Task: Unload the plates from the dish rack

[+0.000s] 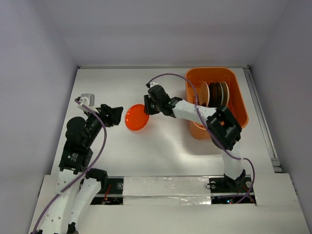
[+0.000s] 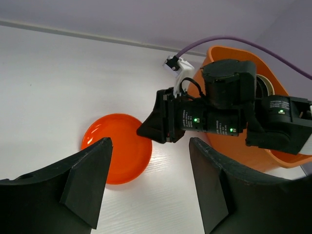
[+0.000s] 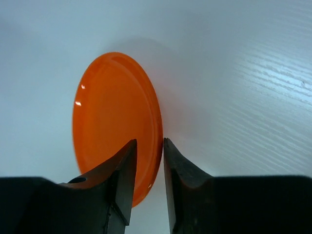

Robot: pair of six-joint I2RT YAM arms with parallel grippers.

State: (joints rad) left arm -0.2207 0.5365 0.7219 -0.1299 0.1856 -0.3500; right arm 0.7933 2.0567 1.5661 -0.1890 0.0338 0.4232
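Observation:
An orange-red plate [image 1: 136,118] rests on the white table left of centre, slightly tilted. My right gripper [image 1: 147,108] is closed on its right rim; in the right wrist view [image 3: 149,144] the two fingers straddle the plate's [image 3: 114,117] edge. My left gripper [image 1: 114,116] is open and empty just left of the plate, pointing at it; its view [image 2: 150,144] shows the plate [image 2: 114,156] and the right gripper beyond. The orange dish rack [image 1: 240,97] stands at the back right with several plates [image 1: 217,93] upright in it, cream, black and dark ones.
The rack's wall also shows in the left wrist view [image 2: 273,156] behind the right arm. A purple cable [image 1: 175,78] loops over the right arm. White walls bound the table at the back and both sides.

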